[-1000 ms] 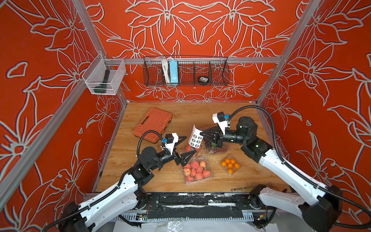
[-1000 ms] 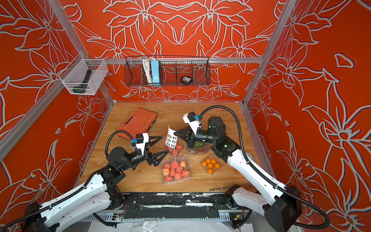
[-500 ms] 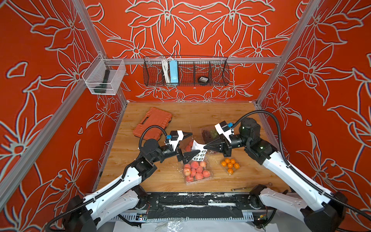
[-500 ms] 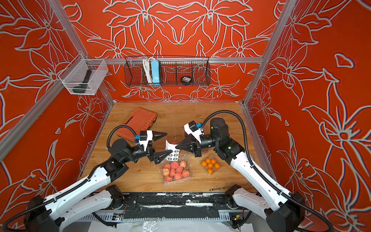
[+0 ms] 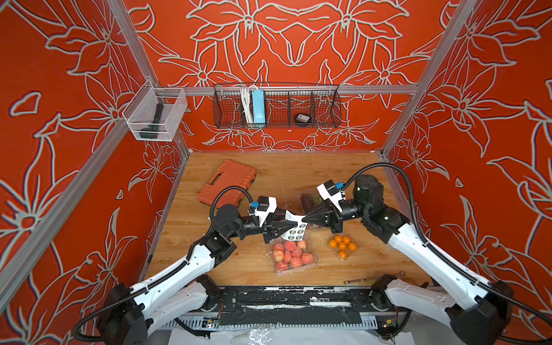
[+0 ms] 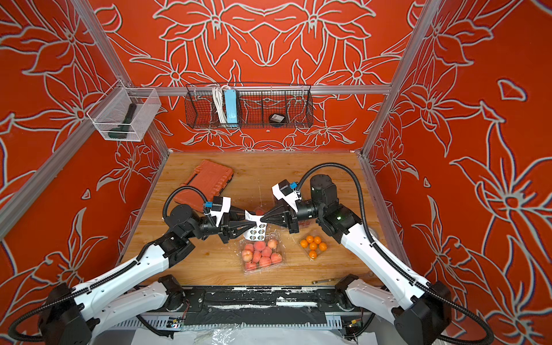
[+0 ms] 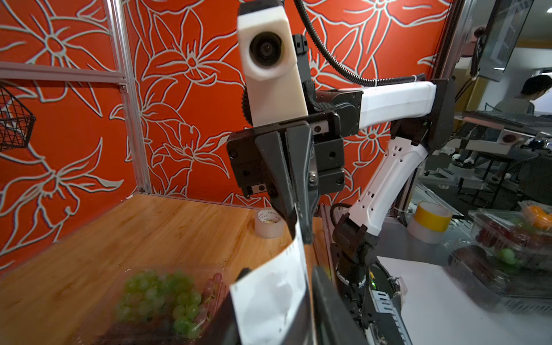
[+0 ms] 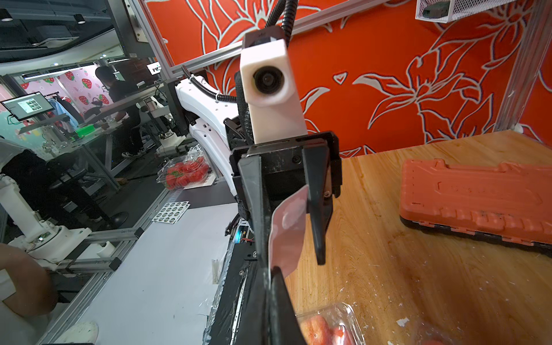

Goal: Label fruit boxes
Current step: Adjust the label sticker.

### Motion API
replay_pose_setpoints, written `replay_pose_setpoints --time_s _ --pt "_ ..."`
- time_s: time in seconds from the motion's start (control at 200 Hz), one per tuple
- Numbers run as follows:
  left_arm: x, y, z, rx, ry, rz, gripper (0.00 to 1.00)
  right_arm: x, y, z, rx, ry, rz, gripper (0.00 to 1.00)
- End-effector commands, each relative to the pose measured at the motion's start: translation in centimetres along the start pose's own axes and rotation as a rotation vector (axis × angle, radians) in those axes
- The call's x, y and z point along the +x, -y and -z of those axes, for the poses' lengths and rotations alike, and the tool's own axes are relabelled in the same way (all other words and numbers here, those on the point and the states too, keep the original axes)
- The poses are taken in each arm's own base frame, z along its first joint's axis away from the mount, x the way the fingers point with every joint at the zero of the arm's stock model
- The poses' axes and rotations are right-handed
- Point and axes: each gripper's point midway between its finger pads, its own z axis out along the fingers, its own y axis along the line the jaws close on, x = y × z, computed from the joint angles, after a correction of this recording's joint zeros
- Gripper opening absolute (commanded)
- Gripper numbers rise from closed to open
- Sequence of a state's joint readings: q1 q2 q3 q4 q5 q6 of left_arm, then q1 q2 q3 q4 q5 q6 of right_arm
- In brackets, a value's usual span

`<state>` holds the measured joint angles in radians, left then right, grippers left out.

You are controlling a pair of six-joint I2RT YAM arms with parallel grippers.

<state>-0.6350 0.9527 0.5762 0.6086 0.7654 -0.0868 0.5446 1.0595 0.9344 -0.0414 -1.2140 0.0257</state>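
A white sticker sheet hangs above the table's middle. My right gripper is shut on one edge of it. My left gripper faces it tip to tip. In the right wrist view the left fingers stand a little apart, with the curved sheet between them. Below lie three clear fruit boxes: many peaches, small oranges, and grapes partly behind the right gripper. The left wrist view looks down on the grapes. A fourth box is mostly hidden under the grippers, with one peach showing.
An orange tool case lies at the back left of the wooden table. A tape roll stands by the right wall. A thin metal tool lies near the front right edge. A wire basket and a clear bin hang on the walls.
The right gripper moved the sheet toward the table's middle. The left gripper moved in from the left, and its wide jaws narrowed around the sheet's free end.
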Motion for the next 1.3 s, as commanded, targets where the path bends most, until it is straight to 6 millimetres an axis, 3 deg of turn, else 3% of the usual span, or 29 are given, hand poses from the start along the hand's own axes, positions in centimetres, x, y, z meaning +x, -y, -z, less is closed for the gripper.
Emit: replay_pose_setpoints --time_s 0.0,0.526,0.621,0.671,0.791,0.871,1.006,1.296 --pt "-2.0 0.6 -0.1 0.034 0.043 -0.034 0.32 -0.4 -0.4 0.2 -0.004 0.008 0.033 0.00" --pt "-2.1 0.4 -0.5 0.044 0.039 -0.004 0.20 -0.3 -0.3 0.2 0.006 0.013 0.036 0.00" --pt "-2.3 0.5 -0.6 0.051 0.034 -0.002 0.00 -0.5 -0.2 0.2 0.009 0.016 0.036 0.00" --pt "-2.3 0.2 -0.6 0.033 0.032 0.002 0.00 -0.6 0.1 0.2 0.024 0.017 0.030 0.00" --pt "-2.3 -0.8 -0.5 -0.027 0.049 0.034 0.00 -0.7 1.2 0.5 0.117 0.060 0.022 0.35" --pt "-3.2 -1.2 -0.3 -0.053 0.096 0.080 0.00 -0.7 1.3 1.1 0.174 0.104 0.029 0.41" --pt "-3.6 0.2 -0.2 -0.010 0.115 0.072 0.00 -1.7 0.5 1.8 0.182 0.197 0.055 0.35" --pt "-3.5 0.6 0.1 -0.010 0.114 0.062 0.00 -3.2 0.2 1.8 0.161 0.250 0.065 0.20"
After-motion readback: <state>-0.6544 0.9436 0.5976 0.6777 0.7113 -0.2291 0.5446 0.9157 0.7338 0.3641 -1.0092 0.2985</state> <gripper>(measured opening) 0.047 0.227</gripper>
